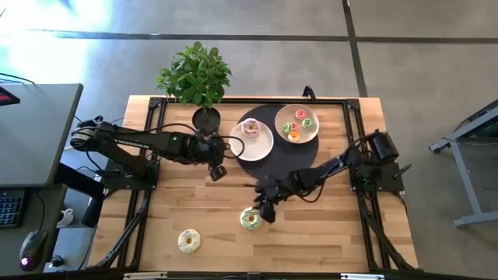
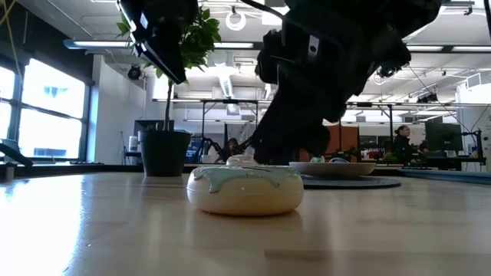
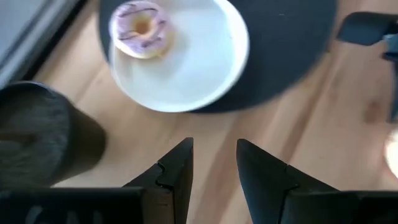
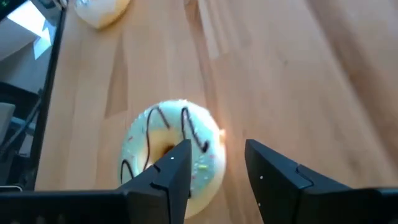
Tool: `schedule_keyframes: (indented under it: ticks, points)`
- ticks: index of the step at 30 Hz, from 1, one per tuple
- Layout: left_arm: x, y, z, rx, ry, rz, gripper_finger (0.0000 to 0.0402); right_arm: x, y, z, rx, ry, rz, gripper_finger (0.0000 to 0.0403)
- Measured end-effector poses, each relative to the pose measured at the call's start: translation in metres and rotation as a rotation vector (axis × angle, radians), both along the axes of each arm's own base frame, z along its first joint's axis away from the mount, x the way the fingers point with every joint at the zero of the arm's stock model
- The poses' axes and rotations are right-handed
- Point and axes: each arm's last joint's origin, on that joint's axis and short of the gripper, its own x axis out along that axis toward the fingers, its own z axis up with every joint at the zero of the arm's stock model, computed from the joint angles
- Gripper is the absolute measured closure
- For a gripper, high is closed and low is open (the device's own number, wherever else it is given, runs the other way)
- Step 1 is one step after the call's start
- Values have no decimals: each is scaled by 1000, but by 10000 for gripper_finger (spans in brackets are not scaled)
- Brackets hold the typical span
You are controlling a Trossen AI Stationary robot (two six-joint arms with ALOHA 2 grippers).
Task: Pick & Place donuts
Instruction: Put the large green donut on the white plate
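A green-cream frosted donut (image 1: pixel 250 219) lies flat on the wooden table (image 1: pixel 327 233), near its front middle; it also shows in the low view (image 2: pixel 245 188). My right gripper (image 4: pixel 216 149) is open just over it, one finger (image 4: pixel 177 163) above the ring's hole and the other (image 4: pixel 273 168) past its rim. A pale yellow donut (image 1: pixel 189 240) lies nearer the front left. A pink donut (image 3: pixel 142 28) lies on a white plate (image 3: pixel 199 68). Several tiny donuts (image 1: pixel 298 124) lie on a second plate (image 1: pixel 282 117). My left gripper (image 3: pixel 214 144) is open and empty, above bare table beside the white plate. My right gripper's fingers point down at the green-cream donut (image 4: pixel 155 130), one over its middle and one outside its rim. I cannot tell whether either finger touches it. The donut rests flat on the table.
Both plates stand on a dark round mat (image 1: pixel 272 152) at the table's far middle. A potted plant (image 1: pixel 196 78) stands at the far left, its dark pot (image 3: pixel 37 137) close to my left gripper. People and desks show in the room beyond the table.
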Motion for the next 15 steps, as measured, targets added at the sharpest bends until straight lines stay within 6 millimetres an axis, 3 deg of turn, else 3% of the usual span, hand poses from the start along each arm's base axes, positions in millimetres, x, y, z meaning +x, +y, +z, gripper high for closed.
schedule_keyframes:
  ticks: [3,7,12,15]
  points:
    - [0,-12,0,-33,-7,-48,282,1,10,-10,19,34,8,256]
    - [-7,-42,-1,-69,1,-112,282,-2,21,-15,33,59,31,256]
    - [-32,-84,-5,-25,6,-65,282,-3,25,-15,-13,43,-10,265]
    - [-49,-107,-6,-20,-16,-38,282,-4,25,-15,-10,47,-6,302]
